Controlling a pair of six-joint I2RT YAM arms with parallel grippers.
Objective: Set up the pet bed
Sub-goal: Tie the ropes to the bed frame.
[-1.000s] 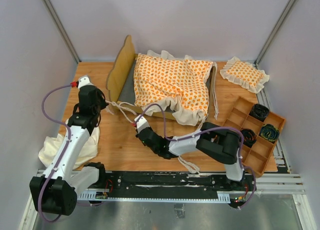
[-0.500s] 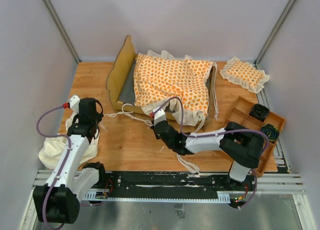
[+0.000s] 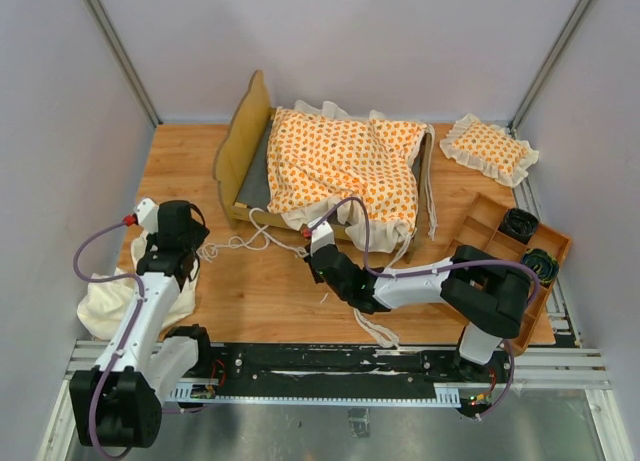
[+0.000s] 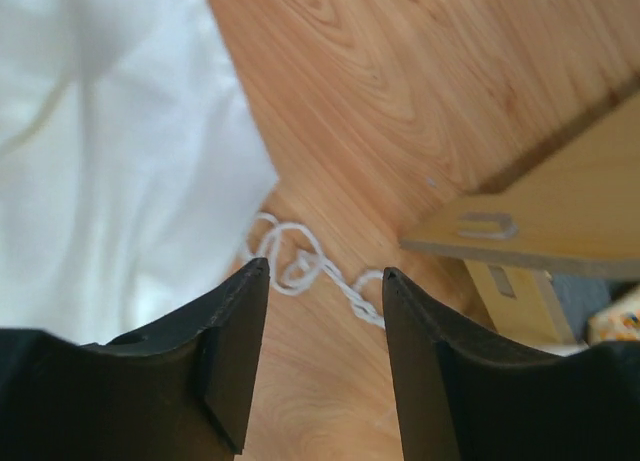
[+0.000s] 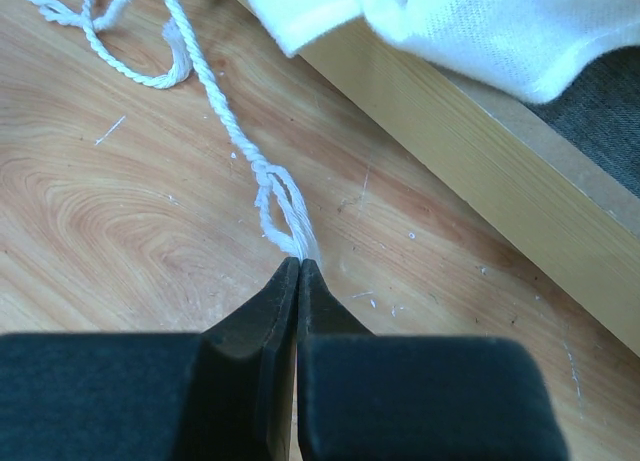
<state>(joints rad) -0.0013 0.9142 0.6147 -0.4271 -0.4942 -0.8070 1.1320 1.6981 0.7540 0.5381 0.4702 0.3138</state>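
One tie string [image 5: 268,196] in the right hand [image 5: 298,269]

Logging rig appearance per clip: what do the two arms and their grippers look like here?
Both arms are built alike: the left arm and right arm have white links between bulky black joints. A lilac cable with a red plug loops along each. The left gripper and right gripper have plain matte black, wedge-shaped fingers; no markings show.

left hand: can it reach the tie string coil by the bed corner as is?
Probably yes. The left hand is open just above the string coil, which lies uncovered; the cream cloth sits beside it, not over it.
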